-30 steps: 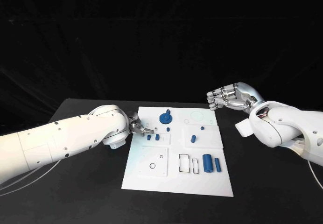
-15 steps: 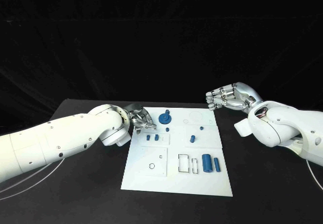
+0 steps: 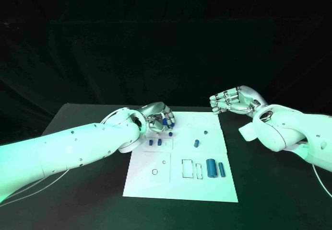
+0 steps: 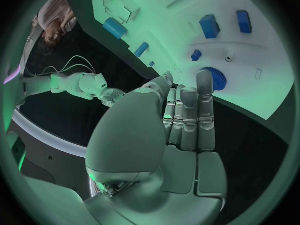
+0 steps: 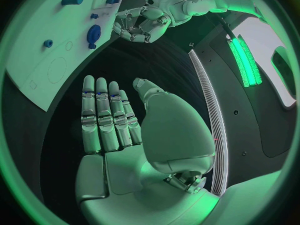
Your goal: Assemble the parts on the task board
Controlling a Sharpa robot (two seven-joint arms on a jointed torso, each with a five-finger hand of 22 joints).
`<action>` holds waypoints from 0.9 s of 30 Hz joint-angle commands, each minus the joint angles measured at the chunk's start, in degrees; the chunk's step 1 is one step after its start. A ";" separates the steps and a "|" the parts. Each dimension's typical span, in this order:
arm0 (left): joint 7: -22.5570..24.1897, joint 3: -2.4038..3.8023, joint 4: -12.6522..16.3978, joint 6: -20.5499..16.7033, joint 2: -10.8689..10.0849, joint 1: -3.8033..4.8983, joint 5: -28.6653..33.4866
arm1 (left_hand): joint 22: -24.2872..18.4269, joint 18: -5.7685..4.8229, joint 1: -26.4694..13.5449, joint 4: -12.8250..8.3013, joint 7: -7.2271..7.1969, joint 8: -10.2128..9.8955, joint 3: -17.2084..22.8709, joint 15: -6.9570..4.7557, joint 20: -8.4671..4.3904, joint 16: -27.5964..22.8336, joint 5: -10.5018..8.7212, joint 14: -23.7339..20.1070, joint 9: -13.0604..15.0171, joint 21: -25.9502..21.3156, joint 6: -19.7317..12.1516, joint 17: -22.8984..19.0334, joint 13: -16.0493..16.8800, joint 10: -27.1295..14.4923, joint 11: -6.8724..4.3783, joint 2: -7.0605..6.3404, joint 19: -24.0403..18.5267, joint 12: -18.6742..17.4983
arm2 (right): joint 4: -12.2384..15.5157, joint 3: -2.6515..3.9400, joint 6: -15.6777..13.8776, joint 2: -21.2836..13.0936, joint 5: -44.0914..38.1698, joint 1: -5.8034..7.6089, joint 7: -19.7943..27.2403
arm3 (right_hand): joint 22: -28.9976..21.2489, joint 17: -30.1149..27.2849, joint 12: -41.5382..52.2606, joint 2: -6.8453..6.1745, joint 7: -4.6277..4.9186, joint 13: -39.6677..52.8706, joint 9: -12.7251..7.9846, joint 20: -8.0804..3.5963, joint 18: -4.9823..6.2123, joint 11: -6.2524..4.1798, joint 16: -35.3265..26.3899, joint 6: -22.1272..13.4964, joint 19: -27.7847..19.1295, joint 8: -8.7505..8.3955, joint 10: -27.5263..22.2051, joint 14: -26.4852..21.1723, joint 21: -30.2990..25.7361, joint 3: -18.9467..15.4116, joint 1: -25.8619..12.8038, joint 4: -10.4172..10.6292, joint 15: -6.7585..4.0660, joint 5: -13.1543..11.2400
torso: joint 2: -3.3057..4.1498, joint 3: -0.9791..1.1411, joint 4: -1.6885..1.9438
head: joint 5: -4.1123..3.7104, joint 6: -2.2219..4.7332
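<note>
The white task board [image 3: 181, 184] lies in the middle of the black table. A round blue toothed part [image 3: 170, 125] stands near its far left corner. My left hand [image 3: 158, 119] hovers right beside that part, fingers partly curled and holding nothing. In the left wrist view its fingertips [image 4: 204, 80] reach to the toothed part [image 4: 219, 78]. Two small blue parts [image 3: 156, 142] lie just nearer than the hand. My right hand [image 3: 232, 101] hangs above the table beyond the board's far right corner, and the right wrist view shows its fingers [image 5: 103, 116] partly closed and empty.
A small blue part [image 3: 196, 142] lies mid-board, and a thick blue cylinder [image 3: 211, 168] with a slimmer one [image 3: 221, 167] lies near the right edge. Outlined slots [image 3: 189, 167] mark the board's near half. My left forearm [image 3: 76, 148] crosses the table left of the board.
My left hand has moved sideways from the two small blue parts to the toothed part. The right hand has hardly moved.
</note>
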 commanded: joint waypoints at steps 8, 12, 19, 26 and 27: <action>-2.26 -0.16 -3.01 7.18 3.48 -0.35 -17.55 | 19.23 -4.23 -0.98 -0.36 -1.11 -2.68 -0.31 -0.49 -0.37 14.15 -0.08 7.10 -3.12 18.57 2.87 7.74 -3.98 1.83 -0.32 -0.91 10.99 -2.72 | 0.05 0.00 0.35 0.18 -0.74 -0.08 0.58 | -0.05 -0.08 -0.03 0.20 -0.02 -0.06 -0.06 0.09 0.34 0.04 -0.22 -0.51 0.34 -0.19 -0.38 -0.23 -0.34 0.06 -0.28 -0.30 -0.05 0.19 | 0.02 0.01 -0.03 | -0.17 -0.34; -3.29 -0.17 -4.06 8.57 4.31 -0.37 -19.32 | 23.30 -5.05 -1.40 -0.37 -1.17 -3.50 -0.81 -0.50 -0.41 17.05 -0.10 8.56 -3.87 22.42 3.63 9.31 -5.05 2.05 -0.28 -1.02 12.97 -3.66 | 0.04 0.00 0.34 0.25 -0.76 -0.09 0.59 | -0.05 -0.08 -0.03 0.20 -0.02 -0.06 -0.06 0.09 0.34 0.04 -0.22 -0.51 0.34 -0.19 -0.38 -0.23 -0.34 0.06 -0.28 -0.30 -0.05 0.19 | -0.02 0.04 0.01 | -0.17 -0.44; -3.89 -0.17 -5.87 9.14 5.51 -0.50 -20.57 | 26.32 -5.67 -1.37 -0.53 -1.18 -4.18 -0.95 -0.50 -0.42 18.45 -0.06 9.44 -4.45 25.23 4.21 9.70 -6.05 2.03 -0.14 -0.76 14.45 -4.73 | 0.08 0.00 0.32 0.32 -0.78 -0.11 0.63 | -0.05 -0.08 -0.03 0.20 -0.02 -0.06 -0.06 0.09 0.34 0.04 -0.22 -0.51 0.34 -0.19 -0.38 -0.23 -0.34 0.06 -0.28 -0.30 -0.05 0.19 | -0.02 -0.03 -0.02 | -0.26 -0.43; -3.74 -0.16 -7.14 9.28 6.37 -0.64 -20.81 | 28.22 -6.06 -0.96 -0.79 -1.02 -4.86 -0.52 -0.52 -0.38 18.97 -0.01 9.97 -4.94 26.98 4.65 9.40 -6.83 2.62 -0.10 -0.29 15.37 -5.53 | 0.09 0.00 0.35 0.39 -0.78 -0.13 0.66 | -0.05 -0.08 -0.03 0.20 -0.02 -0.06 -0.06 0.09 0.34 0.04 -0.22 -0.51 0.34 -0.19 -0.38 -0.23 -0.34 0.06 -0.28 -0.30 -0.05 0.19 | -0.04 0.02 0.03 | -0.33 -0.42; -3.67 -0.16 -7.27 9.34 6.49 -0.66 -20.83 | 28.55 -6.14 -0.93 -0.82 -1.00 -4.98 -0.43 -0.57 -0.40 19.04 -0.01 10.05 -5.03 27.28 4.76 9.32 -6.94 2.89 -0.15 -0.24 15.54 -5.62 | 0.10 0.00 0.35 0.41 -0.78 -0.13 0.66 | -0.05 -0.08 -0.03 0.20 -0.02 -0.06 -0.06 0.09 0.34 0.04 -0.22 -0.51 0.34 -0.19 -0.38 -0.23 -0.34 0.06 -0.28 -0.30 -0.05 0.19 | -0.03 0.02 0.03 | -0.31 -0.43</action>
